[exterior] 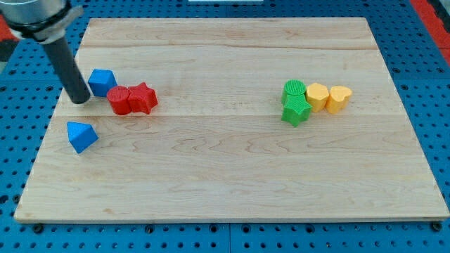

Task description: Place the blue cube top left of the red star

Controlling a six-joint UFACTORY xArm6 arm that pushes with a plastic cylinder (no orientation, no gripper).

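Tip (80, 100) just left of blue cube (103, 81); no jaws on rod. Cube touching red cylinder (120, 100), upper-left of red star (143, 97). Placement looks near complete; next: small nudge or back off.

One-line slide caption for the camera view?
My tip just left of the blue cube, which touches the red cylinder beside the red star.

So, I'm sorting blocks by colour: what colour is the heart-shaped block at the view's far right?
Yellow: the heart block, seen in the only camera view.
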